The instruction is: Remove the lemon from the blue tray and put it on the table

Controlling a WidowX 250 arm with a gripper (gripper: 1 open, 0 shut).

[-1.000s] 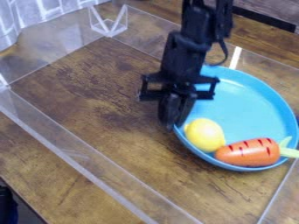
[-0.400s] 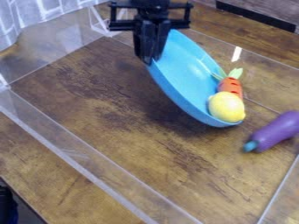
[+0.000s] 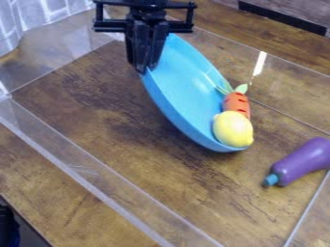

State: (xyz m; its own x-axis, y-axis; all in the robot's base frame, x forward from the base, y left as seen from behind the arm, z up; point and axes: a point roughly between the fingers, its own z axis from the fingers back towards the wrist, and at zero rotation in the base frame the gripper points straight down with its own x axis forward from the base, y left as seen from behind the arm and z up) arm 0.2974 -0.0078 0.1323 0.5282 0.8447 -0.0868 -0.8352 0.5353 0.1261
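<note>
Pinched together, my pincer (image 3: 145, 60) grips the rim of the tray (image 3: 175, 92) at its upper-left edge, pointing straight down, and the tray hangs tilted from it, high at my end and low at the far right, where its edge looks to rest on or just above the table (image 3: 91, 125). The lemon (image 3: 233, 129) sits at that low end, against the rim, still inside the tray. A carrot (image 3: 236, 99) lies just above it, touching or nearly so. A purple eggplant (image 3: 299, 160) lies on the wood, just beyond the low rim.

I think the trouble lies in the tilt. If I tip further, the lemon may roll over the rim, which would serve the task, but the carrot could slide out with it, and I am not meant to move that one. The lemon is smooth and rounded, so once free it may roll on across the glossy wood and knock the eggplant or run to the clear wall (image 3: 77, 164). My hold is on a thin plastic edge with the tray's weight hanging off it; it could slip or twist from my fingers and drop flat, scattering both toys.
</note>
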